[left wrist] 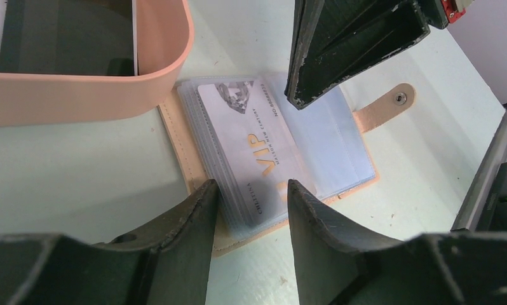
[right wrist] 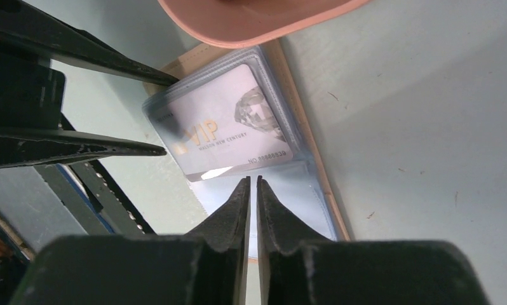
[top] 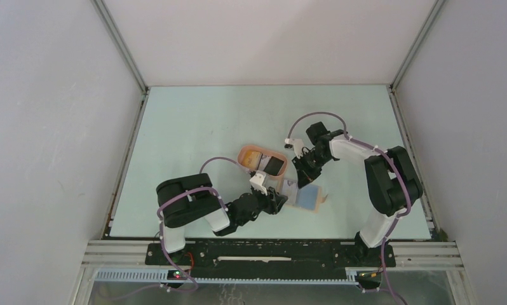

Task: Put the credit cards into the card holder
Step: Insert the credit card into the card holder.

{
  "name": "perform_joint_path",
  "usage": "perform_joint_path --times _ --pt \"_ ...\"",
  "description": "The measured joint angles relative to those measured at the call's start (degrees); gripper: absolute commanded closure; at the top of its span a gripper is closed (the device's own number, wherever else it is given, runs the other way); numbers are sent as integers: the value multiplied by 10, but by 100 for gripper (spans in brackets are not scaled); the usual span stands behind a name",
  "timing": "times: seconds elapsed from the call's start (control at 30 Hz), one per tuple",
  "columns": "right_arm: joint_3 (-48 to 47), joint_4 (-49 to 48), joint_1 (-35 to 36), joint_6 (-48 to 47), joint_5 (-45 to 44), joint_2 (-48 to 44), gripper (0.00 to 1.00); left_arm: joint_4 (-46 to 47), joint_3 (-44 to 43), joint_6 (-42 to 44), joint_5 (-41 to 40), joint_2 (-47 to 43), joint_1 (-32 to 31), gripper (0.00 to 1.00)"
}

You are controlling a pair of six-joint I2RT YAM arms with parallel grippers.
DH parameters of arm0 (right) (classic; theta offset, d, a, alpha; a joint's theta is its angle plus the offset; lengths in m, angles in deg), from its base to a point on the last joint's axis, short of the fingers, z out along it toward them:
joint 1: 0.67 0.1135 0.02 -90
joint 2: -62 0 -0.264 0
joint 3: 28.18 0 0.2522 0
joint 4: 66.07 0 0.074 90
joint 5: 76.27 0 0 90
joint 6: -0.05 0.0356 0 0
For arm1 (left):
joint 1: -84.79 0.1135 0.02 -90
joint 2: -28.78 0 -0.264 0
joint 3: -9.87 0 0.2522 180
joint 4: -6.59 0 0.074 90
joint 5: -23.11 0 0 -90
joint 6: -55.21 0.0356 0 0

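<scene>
Nearest lens, logged left gripper (left wrist: 251, 190), jaws half apart astride sleeves' (left wrist: 333, 140) end; grasping or only pinning, could not tell. Found right gripper (right wrist: 252, 181) clenched to a slit, tips at VIP card (left wrist: 251, 140) edge, nothing seen between. Noted holder (left wrist: 383, 107) lying open, touching tray (left wrist: 162, 70) wall. Judged cards thin, stiff, light, slick: best pinched at short edge; sleeves limp, holder apt to slide unless pinned. Counted four cards: VIP card sleeved beside tray, black card, whitish-grey card and yellow-orange card (top: 251, 156) inside tray; one holder; one tray.
</scene>
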Motion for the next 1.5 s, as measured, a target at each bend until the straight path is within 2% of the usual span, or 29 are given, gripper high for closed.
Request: perform_joint_path --times 0.13,0.37,0.67,0.93,1.07,1.23,1.5 --pt "0 0 15 1 -27 0 95 2 0 0 0 0 0 50" --pt "0 -5 29 10 -54 11 97 2 0 0 0 1 0 50" --pt "-2 -11 44 26 -40 17 97 3 0 0 1 1 1 51" --pt "-3 -19 50 35 2 17 93 4 0 0 6 2 1 50" --pt "-10 0 43 2 7 12 89 4 0 0 6 2 1 50" --pt "-11 21 43 -35 -4 -4 87 4 0 0 7 2 2 50" --pt "-11 21 64 -37 -52 12 87 4 0 0 7 2 2 50"
